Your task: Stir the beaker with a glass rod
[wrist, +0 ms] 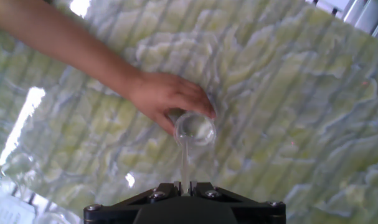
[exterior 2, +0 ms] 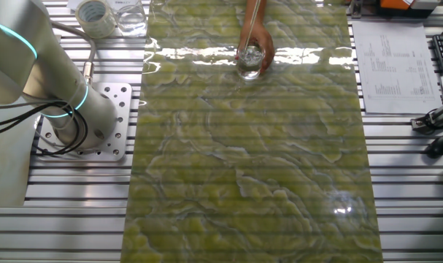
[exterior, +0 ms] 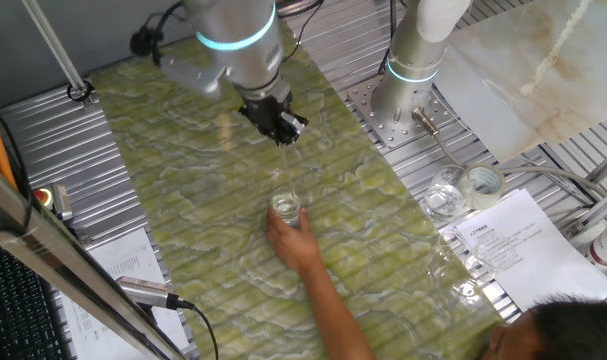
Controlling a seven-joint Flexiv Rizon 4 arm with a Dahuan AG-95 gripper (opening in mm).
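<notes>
Already my claw [wrist: 184, 186] pinches the glass rod [wrist: 184, 158] near its top; thin, slippery, brittle, so stir the beaker [wrist: 195, 129] gently.

A counter [wrist: 288, 112] covered in a green and white marbled sheet is seen from above. A small clear glass beaker [wrist: 195, 129] stands upright on it near the middle. A person's hand [wrist: 164, 96] is wrapped around the beaker's far side, fingers touching the glass, with the bare forearm reaching in from the upper left. The dark claw [wrist: 184, 186] is seen at the bottom edge. A thin, pale glass rod [wrist: 184, 160] is gripped between its fingers and runs up to the beaker's rim.
</notes>
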